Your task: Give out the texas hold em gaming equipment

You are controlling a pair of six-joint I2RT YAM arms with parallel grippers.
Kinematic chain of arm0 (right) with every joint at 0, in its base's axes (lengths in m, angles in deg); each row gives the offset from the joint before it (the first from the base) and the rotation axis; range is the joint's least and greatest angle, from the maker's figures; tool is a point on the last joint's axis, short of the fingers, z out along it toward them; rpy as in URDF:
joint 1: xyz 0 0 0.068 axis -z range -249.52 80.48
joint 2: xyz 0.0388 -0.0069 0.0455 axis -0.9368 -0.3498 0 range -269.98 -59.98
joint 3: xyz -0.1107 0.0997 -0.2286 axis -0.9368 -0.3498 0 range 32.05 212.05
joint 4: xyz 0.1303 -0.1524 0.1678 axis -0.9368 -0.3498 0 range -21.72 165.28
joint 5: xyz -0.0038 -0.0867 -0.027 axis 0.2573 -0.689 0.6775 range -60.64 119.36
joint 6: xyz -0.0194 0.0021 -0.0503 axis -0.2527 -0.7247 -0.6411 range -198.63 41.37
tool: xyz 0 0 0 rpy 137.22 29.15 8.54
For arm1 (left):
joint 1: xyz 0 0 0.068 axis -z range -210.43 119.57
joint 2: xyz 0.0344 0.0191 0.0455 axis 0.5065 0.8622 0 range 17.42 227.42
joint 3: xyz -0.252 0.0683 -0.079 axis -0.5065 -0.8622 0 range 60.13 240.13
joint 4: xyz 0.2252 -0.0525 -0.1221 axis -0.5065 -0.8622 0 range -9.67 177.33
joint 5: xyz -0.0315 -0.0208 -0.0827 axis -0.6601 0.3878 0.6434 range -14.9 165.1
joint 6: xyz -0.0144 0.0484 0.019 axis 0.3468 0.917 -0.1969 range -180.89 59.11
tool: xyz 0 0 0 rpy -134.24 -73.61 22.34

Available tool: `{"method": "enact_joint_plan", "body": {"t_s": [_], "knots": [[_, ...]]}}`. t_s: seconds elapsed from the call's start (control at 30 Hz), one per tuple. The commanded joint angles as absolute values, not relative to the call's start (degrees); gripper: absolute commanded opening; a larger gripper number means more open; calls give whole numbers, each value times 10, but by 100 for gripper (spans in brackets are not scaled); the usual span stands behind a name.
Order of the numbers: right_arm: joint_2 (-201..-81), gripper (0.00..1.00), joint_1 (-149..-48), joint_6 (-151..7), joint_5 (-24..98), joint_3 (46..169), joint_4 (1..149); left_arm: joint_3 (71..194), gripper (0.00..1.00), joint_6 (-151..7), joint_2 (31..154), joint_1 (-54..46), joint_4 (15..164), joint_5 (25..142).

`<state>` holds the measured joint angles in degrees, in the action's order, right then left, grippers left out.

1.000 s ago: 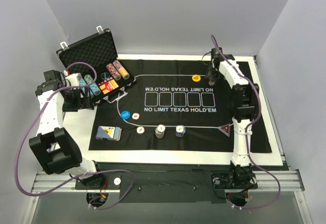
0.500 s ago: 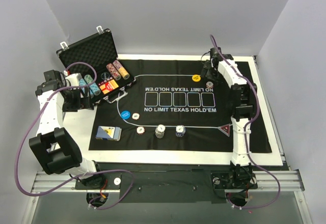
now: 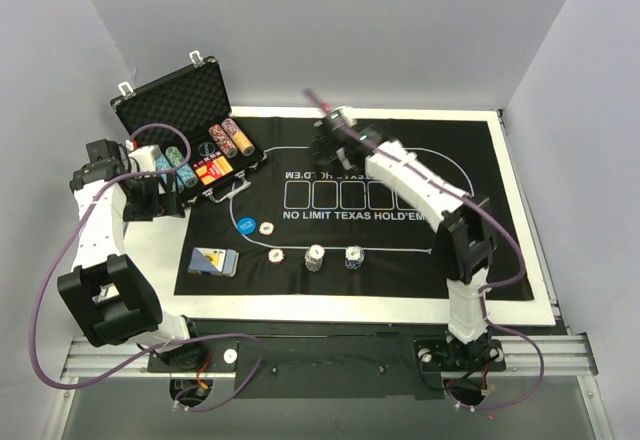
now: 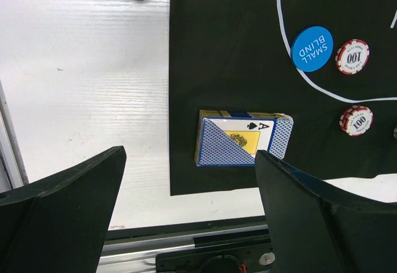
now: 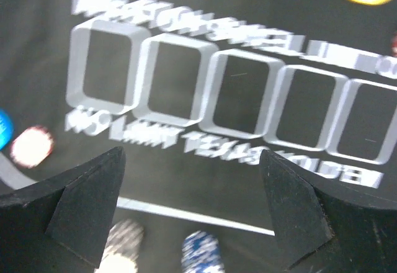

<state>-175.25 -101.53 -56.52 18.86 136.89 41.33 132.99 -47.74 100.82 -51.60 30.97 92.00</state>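
Tools both empty, jaws apart. Right tool hangs over the mat's printed card boxes. We read it as between placements, going for more chips. Next move: reach the chip rows in the case. Left tool looks down on the card deck near the small-blind button. Left arm crowds that case.

Plain pale grey back wall. Matching left wall and right wall close in both sides. White tabletop, evenly and softly lit. Aluminium rail runs along near edge. Dull grey floor below.
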Motion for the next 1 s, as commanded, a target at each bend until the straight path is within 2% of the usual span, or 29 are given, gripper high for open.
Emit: {"method": "enact_joint_plan", "body": {"t_s": [0.0, 0.3, 0.73, 0.97], "knots": [[-1727, 86, -1149, -599, 222, 1362, 392, 1326, 97, -473, 991, -521, 323, 938], [-1808, 86, -1273, -604, 280, 1399, 384, 1327, 97, -479, 994, -523, 321, 938], [-1920, 85, -1292, -586, 307, 1447, 403, 1332, 97, -474, 992, -529, 319, 929], [-1934, 78, -1291, -576, 308, 1445, 408, 1336, 97, -474, 991, -530, 320, 928]]}}
